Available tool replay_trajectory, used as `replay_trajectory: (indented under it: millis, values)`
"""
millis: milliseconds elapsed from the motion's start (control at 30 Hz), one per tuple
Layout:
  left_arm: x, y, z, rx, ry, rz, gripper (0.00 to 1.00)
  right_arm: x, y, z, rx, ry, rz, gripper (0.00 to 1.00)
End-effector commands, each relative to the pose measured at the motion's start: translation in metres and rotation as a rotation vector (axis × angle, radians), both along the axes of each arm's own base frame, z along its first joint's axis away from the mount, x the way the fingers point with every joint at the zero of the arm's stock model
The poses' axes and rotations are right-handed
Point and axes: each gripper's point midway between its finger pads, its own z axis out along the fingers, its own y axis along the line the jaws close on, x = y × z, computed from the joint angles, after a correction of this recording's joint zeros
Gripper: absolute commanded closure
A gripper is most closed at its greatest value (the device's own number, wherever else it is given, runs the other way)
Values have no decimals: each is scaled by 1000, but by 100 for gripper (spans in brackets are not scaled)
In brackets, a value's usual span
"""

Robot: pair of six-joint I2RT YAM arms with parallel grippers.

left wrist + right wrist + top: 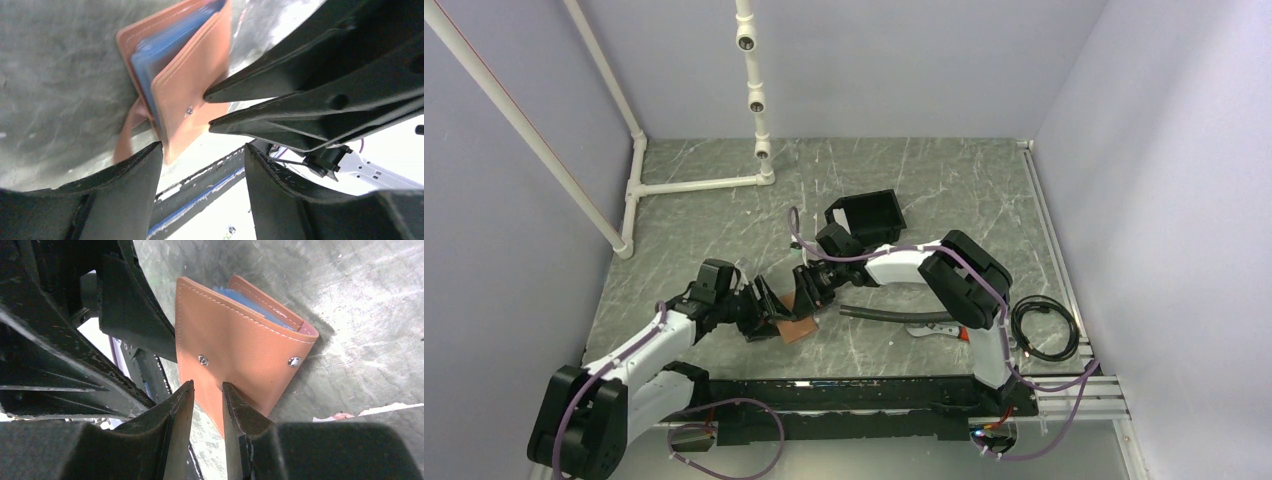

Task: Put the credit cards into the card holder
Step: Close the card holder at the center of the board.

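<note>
While my right gripper (207, 387) is pinched on the lower edge of the tan-brown leather bifold card holder (235, 350), its two black fingers close together with the leather flap between them, I see the holder folded nearly shut, with two metal snap studs (202, 360) on its outer face. Thin light blue plastic card sleeves (255, 302) sit tucked between its leaves, only their edges peeking out. My left gripper (202, 150) faces it from the other side, jaws spread and nothing between them, one finger just beside the holder's corner. All of this is near the front edge of the grey marbled table (944, 180). Farther back lies an open black plastic box (869, 215), beside my right arm a black rubber hose (894, 315), and near the table's right edge a coiled black cable (1044, 330)
</note>
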Motion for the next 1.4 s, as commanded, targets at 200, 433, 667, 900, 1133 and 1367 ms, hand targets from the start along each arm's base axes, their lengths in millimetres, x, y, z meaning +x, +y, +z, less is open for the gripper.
replay_trajectory:
  millis: [200, 433, 667, 900, 1133, 1367]
  values:
    - [7, 14, 33, 106, 19, 17, 29, 7, -15, -25, -135, -93, 25, 64]
    - [54, 13, 56, 11, -45, 50, 56, 8, -9, -7, -81, -64, -55, 70]
    - [61, -1, 23, -43, 14, -76, 83, 9, 0, 4, -31, -30, -91, 74]
    - [39, 18, -26, 90, 148, -18, 100, 12, 7, 29, -47, -83, -147, 45]
    - [37, 31, -33, 168, 140, 19, 100, 8, 20, 27, -79, -85, -143, 57]
    - [33, 36, -38, 194, 150, 31, 100, 2, 33, 42, -42, -113, -106, 54]
